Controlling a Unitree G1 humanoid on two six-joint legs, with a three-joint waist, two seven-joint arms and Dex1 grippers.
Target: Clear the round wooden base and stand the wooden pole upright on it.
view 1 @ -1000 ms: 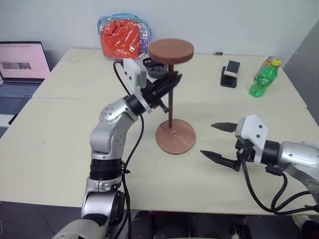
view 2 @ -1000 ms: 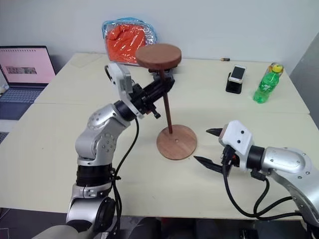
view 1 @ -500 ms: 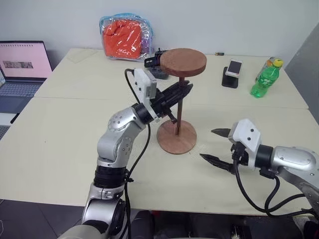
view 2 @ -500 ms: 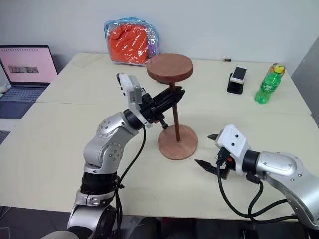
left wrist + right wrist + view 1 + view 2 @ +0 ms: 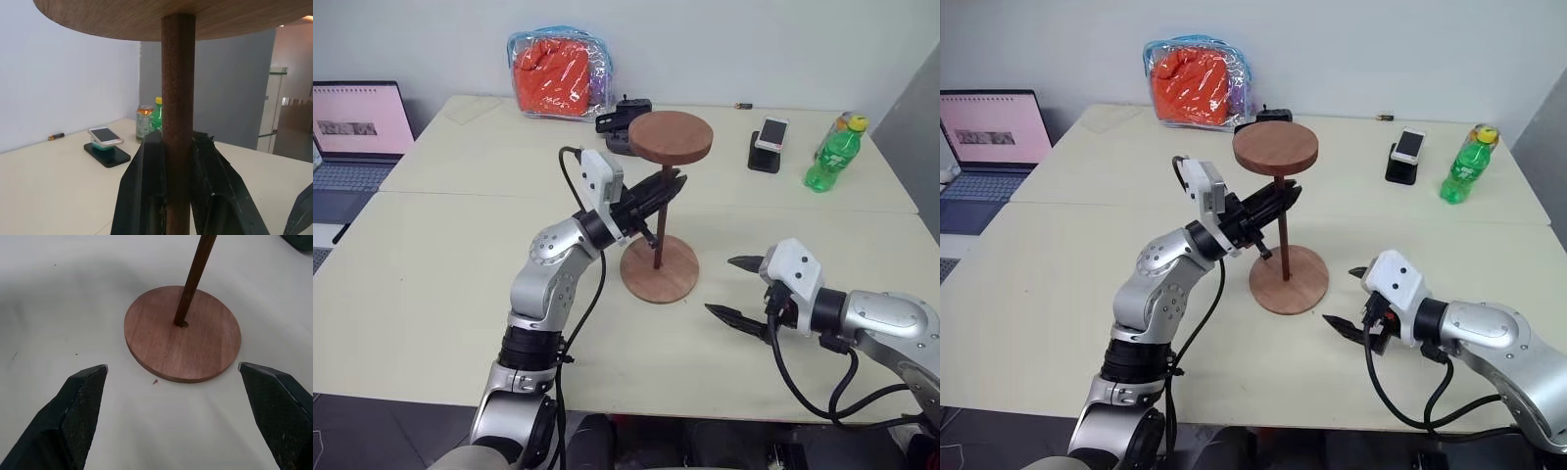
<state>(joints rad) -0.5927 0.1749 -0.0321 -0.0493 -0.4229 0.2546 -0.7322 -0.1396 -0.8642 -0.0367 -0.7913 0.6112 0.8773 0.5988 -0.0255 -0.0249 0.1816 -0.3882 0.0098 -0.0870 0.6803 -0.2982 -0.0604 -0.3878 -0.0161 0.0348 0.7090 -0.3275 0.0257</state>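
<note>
The cream counter [image 5: 431, 294] is carrying everything here. On it, the round wooden base [image 5: 658, 268] is lying flat near the middle, and the wooden pole [image 5: 659, 220] is held with its lower end just at the centre hole, with the fixed disc on top. My left end effector [image 5: 674, 182] is clamping the pole just under that disc. My right end effector [image 5: 732, 288] is hanging just beside the base, fingers spread wide apart, gripping nothing.

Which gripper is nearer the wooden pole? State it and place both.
Left. The left gripper is shut on the wooden pole just below its top disc; the right gripper hangs open above the table beside the round wooden base, apart from it.
</note>
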